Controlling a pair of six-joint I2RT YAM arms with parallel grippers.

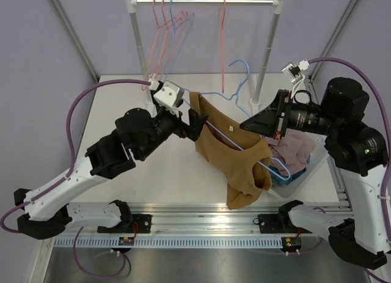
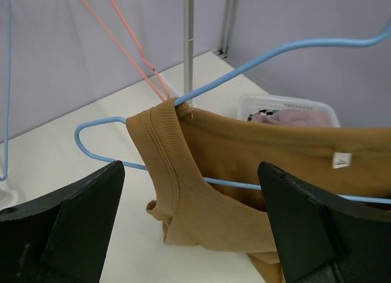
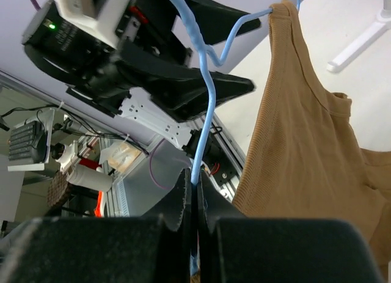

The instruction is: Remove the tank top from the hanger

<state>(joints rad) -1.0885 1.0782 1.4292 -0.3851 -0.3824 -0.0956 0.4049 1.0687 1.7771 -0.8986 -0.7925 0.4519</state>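
1. Nearest the lens in the left wrist view is the left gripper (image 2: 189, 173). Its black fingers (image 2: 73, 228) are spread wide and hold nothing.
2. The tank top (image 2: 244, 148) is tan and on the blue hanger (image 2: 98, 127). Its shoulder strap (image 2: 165, 148) sits in line with the gap between those fingers. I can't tell if either pad touches cloth.
3. The rounded end of the hanger pokes out just past the strap on the left, so this shoulder is not off yet.
4. The right gripper (image 3: 194, 194) has its jaws pressed together on the hanger wire, which runs straight down into the pinch. From overhead it holds the hanger up over the table (image 1: 122, 112), with the garment's body drooping toward the near edge.
5. The hanger is off the rack (image 1: 204, 0). A few pink and blue hangers (image 1: 162, 26) hang there empty.
6. The white basket (image 1: 299, 176) sits just beside the shirt on the right with a pinkish cloth in it. It is probably the drop spot, though that's my guess.
7. My read of the step: the hanger is secured, and the left arm is lined up to grab the strap.
8. The next move calls for closing on the ribbed strap edge only, not the wire, then drawing it outward past the hanger's end while the right gripper holds firm.
9. The risk is pinching wire along with cloth, or the strap snagging on the bend.
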